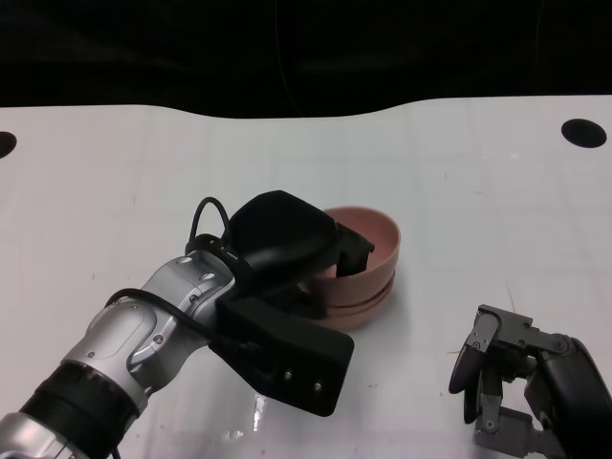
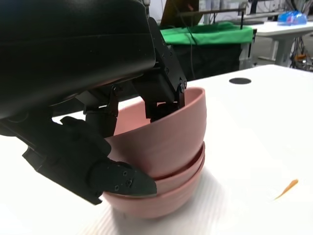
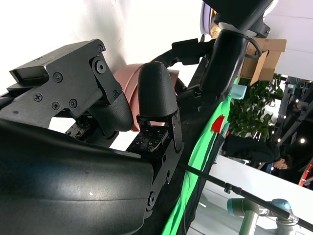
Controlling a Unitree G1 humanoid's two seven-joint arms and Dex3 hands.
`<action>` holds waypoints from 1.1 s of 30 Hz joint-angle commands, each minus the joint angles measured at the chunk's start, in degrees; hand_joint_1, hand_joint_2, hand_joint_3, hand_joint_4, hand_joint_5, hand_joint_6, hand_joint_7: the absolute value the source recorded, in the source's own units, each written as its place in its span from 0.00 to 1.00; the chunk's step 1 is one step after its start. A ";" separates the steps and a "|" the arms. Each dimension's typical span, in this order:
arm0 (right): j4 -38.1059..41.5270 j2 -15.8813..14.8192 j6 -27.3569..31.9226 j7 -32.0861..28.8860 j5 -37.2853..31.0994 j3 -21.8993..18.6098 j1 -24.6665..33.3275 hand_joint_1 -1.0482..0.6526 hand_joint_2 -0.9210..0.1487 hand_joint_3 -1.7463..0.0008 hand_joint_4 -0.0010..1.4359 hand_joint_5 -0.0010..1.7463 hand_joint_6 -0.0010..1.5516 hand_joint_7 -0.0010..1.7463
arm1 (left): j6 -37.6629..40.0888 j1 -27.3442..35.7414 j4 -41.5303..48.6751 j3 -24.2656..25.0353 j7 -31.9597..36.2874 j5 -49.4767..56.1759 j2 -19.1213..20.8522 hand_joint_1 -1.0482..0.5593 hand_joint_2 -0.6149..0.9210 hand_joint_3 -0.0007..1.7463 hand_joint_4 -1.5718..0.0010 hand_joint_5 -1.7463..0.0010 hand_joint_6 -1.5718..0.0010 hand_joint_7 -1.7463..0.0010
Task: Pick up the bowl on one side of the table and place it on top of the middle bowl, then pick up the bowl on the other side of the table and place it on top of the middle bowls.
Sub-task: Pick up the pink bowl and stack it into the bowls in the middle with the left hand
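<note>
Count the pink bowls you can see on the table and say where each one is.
3, all nested in one stack at the table's middle: the bottom bowl, the middle bowl, and the top bowl, whose rim the left hand grips.

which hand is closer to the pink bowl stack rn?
Left. The left hand is on the pink bowl stack, fingers hooked over the top bowl's rim. The right hand is held apart above the table, holding nothing.
</note>
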 commanded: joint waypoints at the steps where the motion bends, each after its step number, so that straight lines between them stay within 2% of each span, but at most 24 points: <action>1: -0.25 -0.08 -0.12 -0.12 -0.23 -0.39 -0.04 0.60 0.60 0.09 0.65 1.00 0.54 0.87 | 0.82 -1.79 -0.03 -0.99 -2.33 1.50 1.36 0.40 1.00 0.11 0.57 0.60 0.50 0.88; 4: -0.32 -0.04 0.02 0.07 0.11 -0.35 0.00 0.60 0.60 0.09 0.65 1.00 0.54 0.87 | 3.05 -1.93 -2.18 -1.74 -5.75 3.07 2.22 0.32 1.00 0.15 0.66 0.77 0.59 0.98; 8: -0.27 0.01 0.08 0.01 0.03 -0.32 -0.01 0.60 0.60 0.09 0.64 1.00 0.54 0.87 | 4.56 -1.22 -4.78 -1.80 -7.20 4.39 3.24 0.23 1.00 0.21 0.73 0.85 0.68 1.00; 12: -0.38 -0.01 0.27 0.06 0.04 -0.28 0.09 0.60 0.60 0.09 0.64 1.00 0.54 0.87 | 5.84 0.23 -8.75 -1.31 -7.23 5.79 4.58 0.17 1.00 0.26 0.80 0.90 0.75 1.00; 19: -0.67 0.14 0.57 -0.04 -0.01 -0.24 0.23 0.59 0.59 0.10 0.65 1.00 0.54 0.87 | 6.57 4.08 -15.03 1.19 -5.82 5.09 7.37 0.16 1.00 0.28 0.87 0.93 0.79 1.00; 25: -0.01 0.17 -0.16 -0.07 -0.16 -0.28 -0.01 0.60 0.60 0.09 0.65 1.00 0.54 0.87 | 3.58 10.20 -18.84 6.54 0.09 0.90 8.59 0.18 1.00 0.26 0.85 0.91 0.78 0.99; 29: -0.38 0.17 0.64 -0.13 -0.34 -0.24 0.11 0.59 0.60 0.09 0.65 1.00 0.54 0.87 | 0.20 14.83 -20.30 10.38 5.83 -3.59 7.59 0.22 1.00 0.23 0.84 0.86 0.76 0.99; 30: -0.45 0.14 0.75 -0.16 -0.49 -0.23 0.09 0.59 0.60 0.09 0.64 1.00 0.54 0.87 | -1.15 16.20 -20.45 11.38 7.85 -4.85 7.16 0.24 1.00 0.21 0.88 0.76 0.74 0.99; 33: -0.48 0.10 0.67 -0.28 -0.91 -0.21 0.06 0.59 0.60 0.09 0.64 1.00 0.54 0.87 | -4.98 19.99 -20.74 13.96 12.62 -8.12 6.03 0.27 1.00 0.18 0.97 0.54 0.71 0.98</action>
